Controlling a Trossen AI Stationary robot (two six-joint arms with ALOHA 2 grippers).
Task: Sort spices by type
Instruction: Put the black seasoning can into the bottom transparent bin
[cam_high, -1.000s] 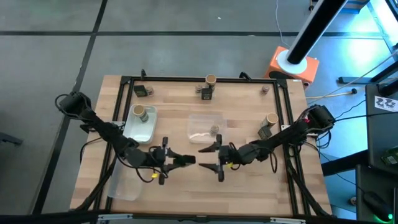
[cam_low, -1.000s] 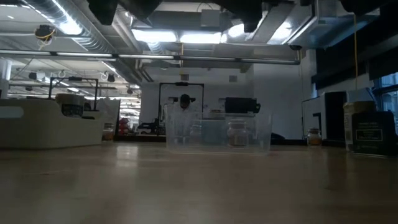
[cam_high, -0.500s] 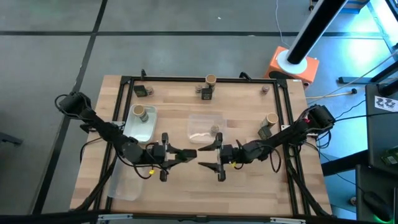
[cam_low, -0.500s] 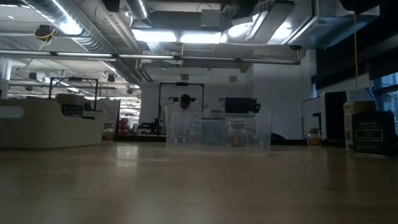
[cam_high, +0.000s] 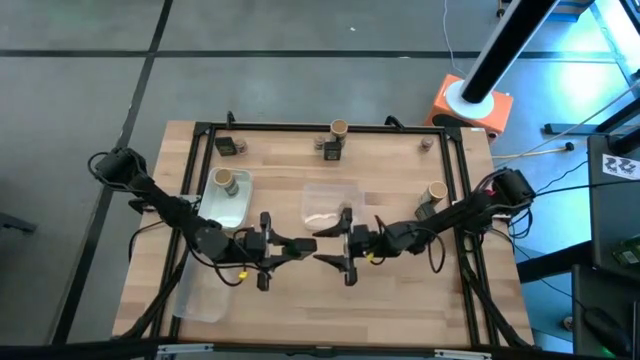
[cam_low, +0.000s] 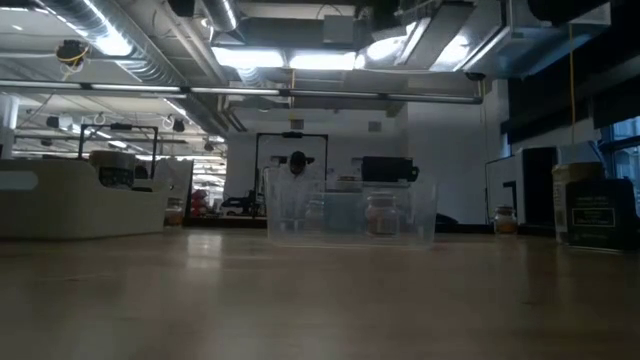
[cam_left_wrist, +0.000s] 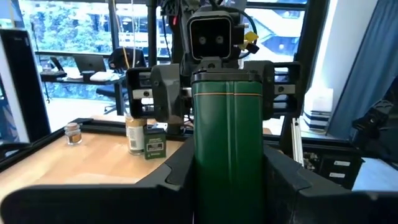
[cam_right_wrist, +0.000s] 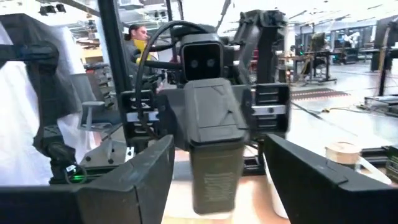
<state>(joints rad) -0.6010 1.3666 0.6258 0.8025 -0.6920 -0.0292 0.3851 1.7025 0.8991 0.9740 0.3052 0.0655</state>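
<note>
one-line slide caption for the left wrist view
Left gripper holds a dark green rectangular tin toward the facing right gripper.

Seen from above, the table carries three tan-topped jars (cam_high: 227, 180) (cam_high: 338, 127) (cam_high: 437, 191), four squat jars (cam_high: 427, 144) (cam_high: 345, 209), three packets (cam_high: 228, 146) (cam_high: 331, 150) (cam_high: 426, 211) plus a fourth (cam_left_wrist: 227, 143) held above it, two clear trays (cam_high: 240, 212) (cam_high: 318, 192) (cam_high: 198, 300) and one opaque pale tray.

Wooden table (cam_high: 390, 290) with jars (cam_high: 337, 128), trays (cam_high: 330, 205)
</note>
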